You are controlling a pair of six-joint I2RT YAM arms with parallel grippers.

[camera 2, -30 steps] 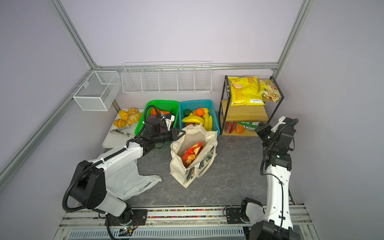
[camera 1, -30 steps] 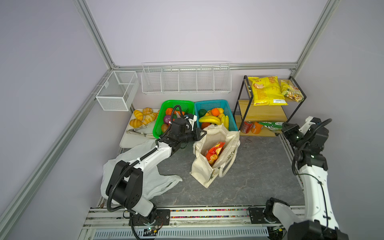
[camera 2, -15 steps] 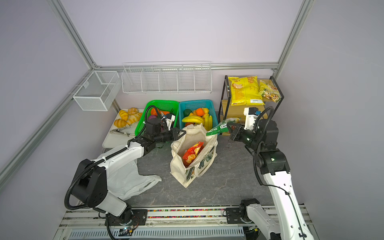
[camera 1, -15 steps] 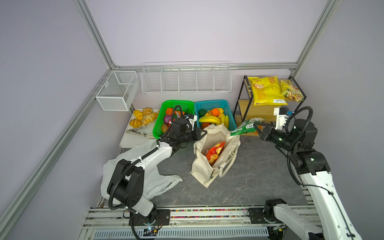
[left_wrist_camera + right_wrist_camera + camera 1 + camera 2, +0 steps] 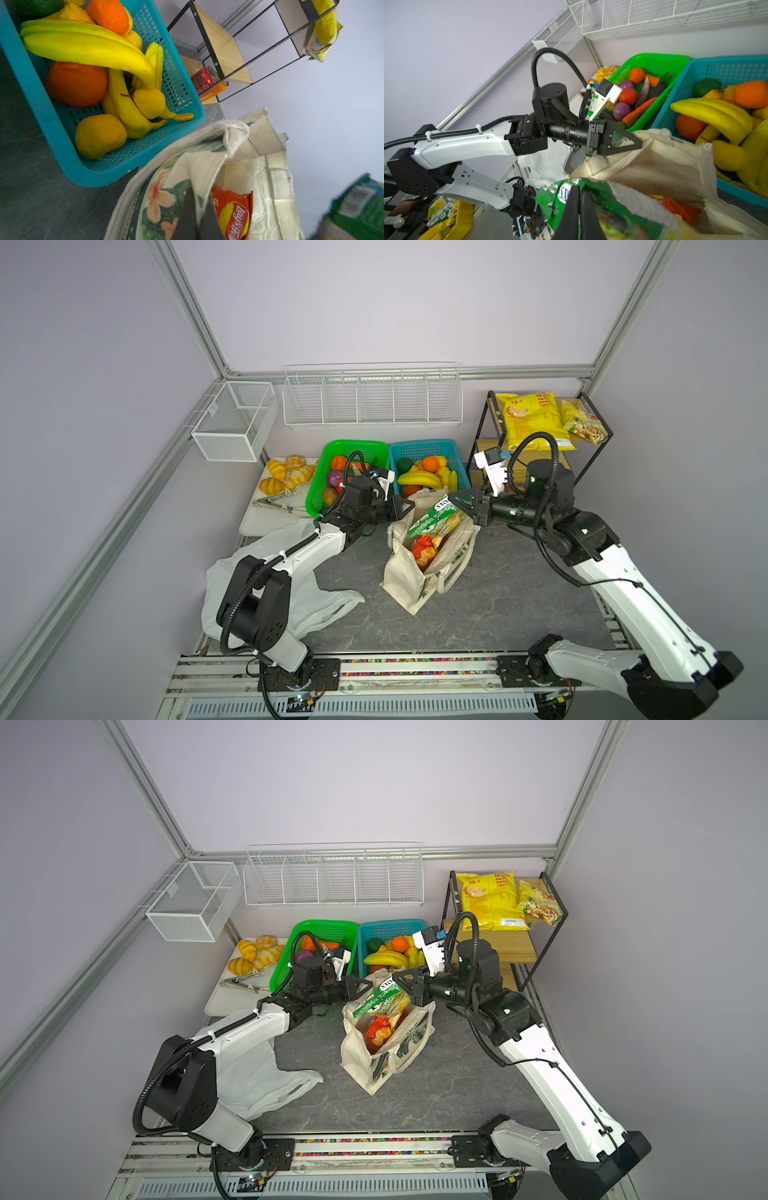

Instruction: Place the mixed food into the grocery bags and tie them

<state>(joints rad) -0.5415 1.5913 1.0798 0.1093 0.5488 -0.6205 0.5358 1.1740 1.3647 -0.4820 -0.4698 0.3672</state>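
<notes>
Above the mouth of the canvas tote (image 5: pixel 409 585), the right gripper (image 5: pixel 454 502) is clenched on one end of the green snack packet (image 5: pixel 435 517). The packet hangs from those jaws with its long axis sloping down toward the near left. Its free end is low over the opening, just above the red snack packet (image 5: pixel 423 549) already inside. Whether the two packets touch cannot be told.

Across the opening, the left gripper (image 5: pixel 408 504) grasps the tote's far-left rim. The left wrist view shows its jaws closed on the cloth (image 5: pixel 207 166), which props the mouth wide. The right wrist view shows the other pair of jaws pinched flat on the green foil (image 5: pixel 593 194).

The coming move looks like a drop. The opening lies below and to the near left of the right jaws, roughly along the packet's own slope. Lowering along that line before letting go should feed it in lengthwise. The right arm alone carries it.

The white plastic bag (image 5: pixel 320 605) lies slack at the near left, under the left arm. The teal basket (image 5: pixel 432 446) stands just beyond the tote.
</notes>
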